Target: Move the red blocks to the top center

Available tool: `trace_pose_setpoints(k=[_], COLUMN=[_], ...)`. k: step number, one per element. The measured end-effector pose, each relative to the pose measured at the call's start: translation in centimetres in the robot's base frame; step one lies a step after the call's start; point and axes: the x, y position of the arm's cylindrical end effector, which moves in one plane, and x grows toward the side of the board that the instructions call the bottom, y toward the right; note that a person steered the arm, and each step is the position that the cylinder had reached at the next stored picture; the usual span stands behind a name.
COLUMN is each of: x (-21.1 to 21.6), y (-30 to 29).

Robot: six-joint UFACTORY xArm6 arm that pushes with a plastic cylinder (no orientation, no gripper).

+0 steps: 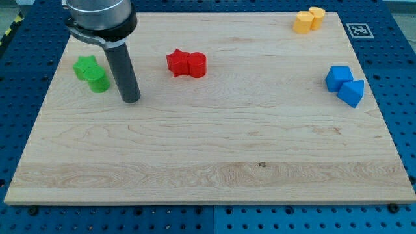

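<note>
The wooden counter [214, 162] lies on a blue perforated base [390, 39], and the blocks sit on it in four pairs.

My tip [131, 101] rests on the counter in the view's upper left, at the lower end of the dark rod [123, 68]. There is no pincer on this arm (only the straight rod), so there is no wide or narrow to report, and nothing is held.

The two red blocks are in the upper part of the counter, left of centre. The red star-shaped block [176, 62] touches the red cylinder [197, 65] on its right. Both lie to the right of my tip and a little nearer the view's top, clearly apart from it.

Just left of the rod are two green blocks: a green star-shaped block [85, 66] and, touching it lower right, a green cylinder [99, 80]. The cylinder is near the rod, but I cannot tell whether they touch.

In the view's top right corner a yellow hexagonal block [303, 23] touches a yellow heart-shaped block. On the right side, a blue cube [338, 78] touches a second blue block [352, 92], whose shape is unclear. A black-and-white marker [359, 30] sits on the base beside the counter's top right corner.
</note>
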Motion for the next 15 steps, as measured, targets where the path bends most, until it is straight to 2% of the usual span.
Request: trace_pose_setpoints(k=[1,2,4,6,9,10,11,12,14,15], x=[-0.9,-3.6,-3.8,-6.7,-10.6,-13.3,-13.6,-16.1,-15.8,-11.7], y=[0.2,1.9,4.7,7.7,9.5,10.5,10.9,9.8,14.3,14.9])
